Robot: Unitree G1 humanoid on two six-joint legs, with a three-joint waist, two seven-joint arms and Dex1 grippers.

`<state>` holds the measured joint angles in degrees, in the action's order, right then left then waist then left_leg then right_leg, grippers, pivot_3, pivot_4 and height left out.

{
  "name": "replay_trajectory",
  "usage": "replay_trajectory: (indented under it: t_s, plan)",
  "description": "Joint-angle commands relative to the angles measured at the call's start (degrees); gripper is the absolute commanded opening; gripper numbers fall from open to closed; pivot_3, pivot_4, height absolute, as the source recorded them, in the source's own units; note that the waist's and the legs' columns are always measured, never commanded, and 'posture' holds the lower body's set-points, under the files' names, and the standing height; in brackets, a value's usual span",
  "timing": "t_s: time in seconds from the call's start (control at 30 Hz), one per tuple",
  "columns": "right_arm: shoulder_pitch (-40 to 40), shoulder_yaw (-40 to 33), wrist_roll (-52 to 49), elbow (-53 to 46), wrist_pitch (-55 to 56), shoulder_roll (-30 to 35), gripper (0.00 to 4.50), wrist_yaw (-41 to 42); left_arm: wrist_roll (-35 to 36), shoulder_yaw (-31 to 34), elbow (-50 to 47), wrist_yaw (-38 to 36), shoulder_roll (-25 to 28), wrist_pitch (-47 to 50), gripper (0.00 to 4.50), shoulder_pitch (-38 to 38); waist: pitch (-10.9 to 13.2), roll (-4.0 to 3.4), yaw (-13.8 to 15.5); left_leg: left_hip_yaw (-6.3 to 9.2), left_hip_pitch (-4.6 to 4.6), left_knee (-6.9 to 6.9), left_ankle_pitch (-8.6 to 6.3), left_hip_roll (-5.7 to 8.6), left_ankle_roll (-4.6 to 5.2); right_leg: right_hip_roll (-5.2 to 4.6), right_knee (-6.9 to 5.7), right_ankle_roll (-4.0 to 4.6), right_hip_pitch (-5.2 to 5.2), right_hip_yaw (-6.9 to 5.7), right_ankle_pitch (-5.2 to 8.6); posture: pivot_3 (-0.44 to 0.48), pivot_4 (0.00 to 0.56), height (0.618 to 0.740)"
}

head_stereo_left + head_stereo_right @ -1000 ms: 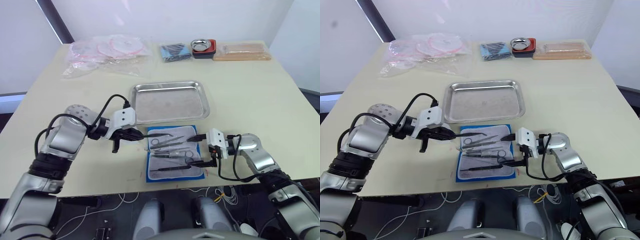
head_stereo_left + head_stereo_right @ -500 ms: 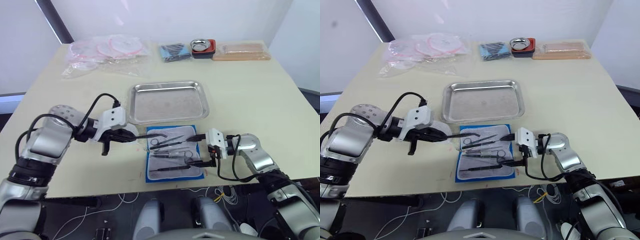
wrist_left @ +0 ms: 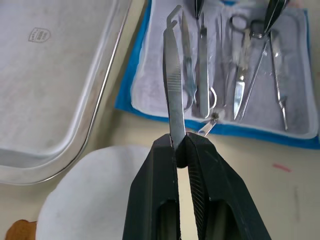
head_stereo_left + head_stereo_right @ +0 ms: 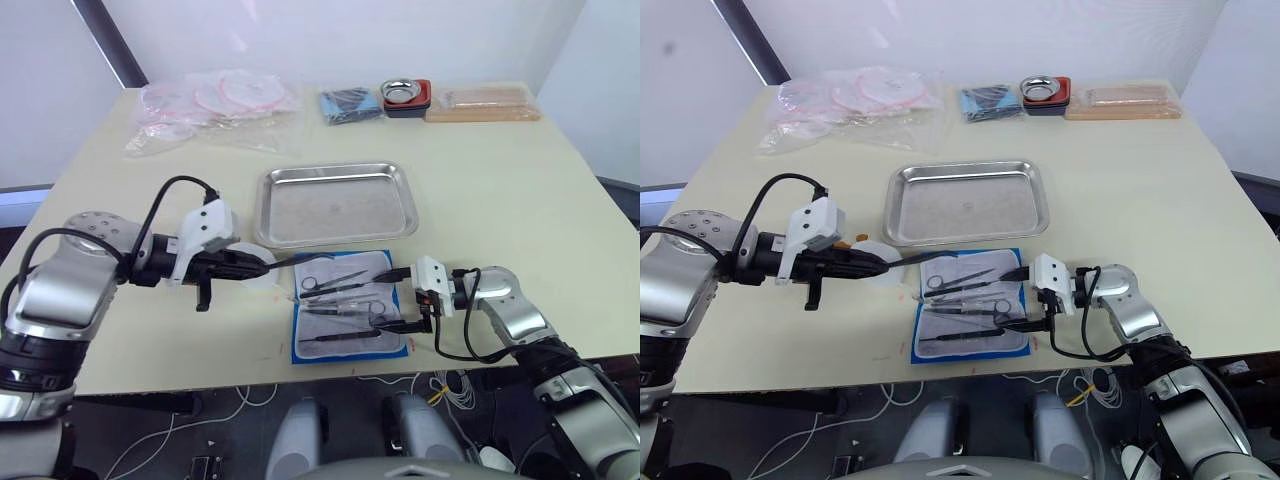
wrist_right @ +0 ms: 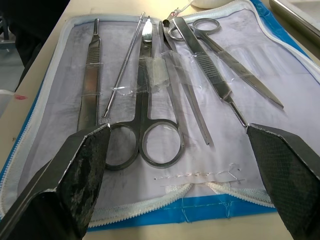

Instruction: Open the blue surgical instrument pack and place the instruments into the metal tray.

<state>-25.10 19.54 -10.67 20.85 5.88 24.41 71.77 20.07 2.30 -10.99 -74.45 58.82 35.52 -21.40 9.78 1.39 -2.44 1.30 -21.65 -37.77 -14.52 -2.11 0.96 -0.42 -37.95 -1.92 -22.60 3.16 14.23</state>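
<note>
Beside metal tray (image 4: 338, 203), left pincer (image 3: 178, 150) pinching tweezers (image 3: 172, 85), right pincer (image 5: 180, 165) spread over pack (image 5: 165, 100), wrist cam: scissors (image 5: 145, 95).

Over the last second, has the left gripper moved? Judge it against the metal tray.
Yes. The left gripper, shut on a thin instrument, has risen a little, staying beside the metal tray.

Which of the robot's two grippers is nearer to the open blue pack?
The right. The right gripper sits wide open at the blue surgical instrument pack's right edge, over the lining. The left gripper is beside its far left corner, clamping tweezers.
</note>
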Motion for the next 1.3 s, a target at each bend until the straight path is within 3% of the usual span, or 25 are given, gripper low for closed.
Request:
replay_trajectory:
  t_s: [0.03, 0.2, 0.5, 0.67, 0.87, 1.07, 1.3]
  plan:
    - [2.71, 3.59, 6.51, 6.10, -1.58, 1.25, 4.50, -1.23, 3.49, 4.70, -4.44, 5.98, -2.30, 4.62, 0.09, 0.66, 0.00, -0.01, 0.00, -0.01, 0.01, 0.00, 0.00, 0.00, 0.00, 0.00, -0.01, 0.00, 0.01, 0.02, 0.00, 0.000, 0.150, 0.740]
    - [2.48, 3.62, 6.46, 6.42, -1.46, 1.12, 4.50, -1.06, 6.64, 7.04, -8.93, 18.26, -10.00, 12.94, 0.09, -0.45, -0.07, 0.11, 0.06, 0.00, 0.01, -0.02, 0.00, 0.00, 0.00, 0.03, -0.02, -0.01, 0.02, 0.01, -0.01, 0.000, 0.150, 0.740]
    - [1.80, 3.85, 6.47, 7.33, -0.87, 0.76, 4.50, -0.53, 1.52, 5.66, -11.66, 42.69, -22.92, 20.01, 0.09, -2.64, -0.14, 0.22, 0.03, 0.06, 0.01, -0.02, 0.01, 0.01, -0.02, 0.13, 0.00, -0.15, 0.05, 0.03, -0.19, 0.000, 0.150, 0.740]
    - [1.44, 3.98, 6.48, 7.84, -0.70, 0.40, 4.50, -0.42, -3.93, 3.15, -9.71, 55.09, -30.19, 22.87, 0.09, -5.20, -0.18, 0.29, 0.10, 0.15, 0.02, -0.02, 0.01, 0.02, -0.03, 0.22, 0.00, -0.07, 0.06, 0.00, -0.26, 0.000, 0.150, 0.740]
    - [1.13, 4.02, 6.45, 8.50, -0.45, 0.22, 4.50, -0.16, -6.30, 7.50, -3.26, 68.37, -43.01, 25.34, 0.09, -10.20, -0.23, 0.30, 0.11, 0.21, 0.03, -0.02, 0.12, 0.03, -0.21, 0.34, 0.01, 0.03, 0.09, -0.09, -0.33, 0.000, 0.150, 0.740]
    - [1.06, 3.95, 6.22, 8.55, -0.43, -0.31, 4.50, -0.24, -10.20, 7.35, 2.86, 76.20, -48.12, 23.52, 0.09, -11.63, -0.26, 0.28, 0.05, 0.21, 0.03, 0.00, 0.13, 0.02, -0.23, 0.39, -0.01, 0.06, 0.07, -0.10, -0.36, 0.000, 0.150, 0.740]
    - [0.87, 3.84, 6.26, 8.90, -0.01, -0.55, 4.50, -0.41, -13.30, 5.50, 7.53, 79.47, -50.90, 21.11, 0.09, -12.74, -0.27, 0.30, 0.03, 0.19, 0.01, 0.01, 0.19, 0.02, -0.35, 0.39, 0.00, 0.07, 0.08, -0.17, -0.37, 0.000, 0.150, 0.740]
